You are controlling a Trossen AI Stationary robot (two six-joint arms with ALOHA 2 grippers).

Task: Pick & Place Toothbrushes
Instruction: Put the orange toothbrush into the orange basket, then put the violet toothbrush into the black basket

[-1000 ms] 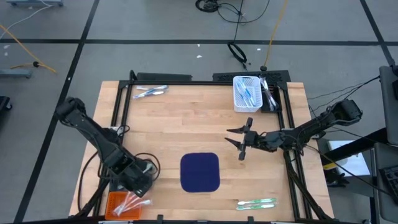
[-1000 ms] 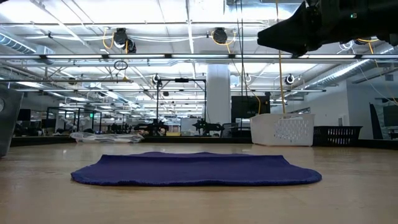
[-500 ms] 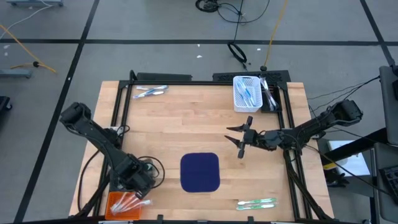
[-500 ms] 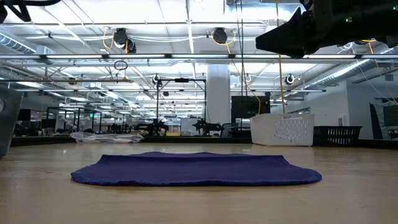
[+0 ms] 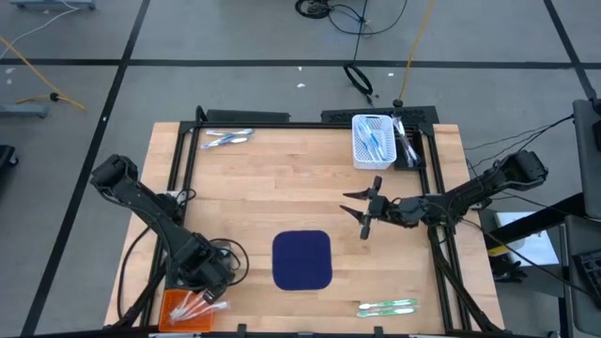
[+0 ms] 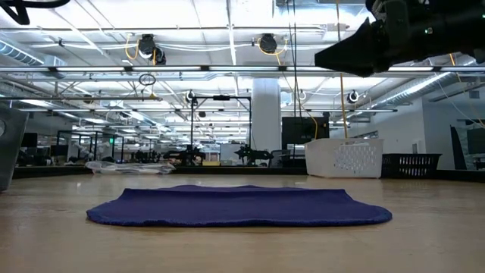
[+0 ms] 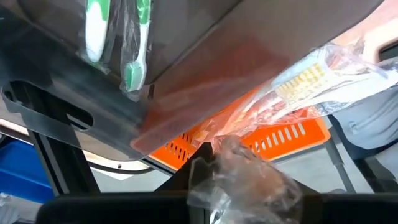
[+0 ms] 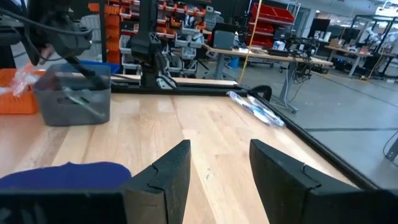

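Two arms work a wooden table (image 5: 282, 178) scattered with toothbrushes. At near left, the left gripper (image 5: 208, 293) hangs over an orange bin (image 5: 178, 310) of wrapped toothbrushes (image 5: 199, 306), clear wrapping bunched at its fingers (image 7: 205, 171); whether it grips any cannot be told. Blue-and-white toothbrushes (image 5: 228, 138) lie at the far left edge. A navy mat (image 5: 302, 260) sits bare mid-table. Right of it, the right gripper (image 5: 355, 207) hovers with jaws spread, holding nothing. More toothbrushes stand in a white basket (image 5: 372, 141) at the far edge, and green ones (image 5: 387, 306) lie at the near right.
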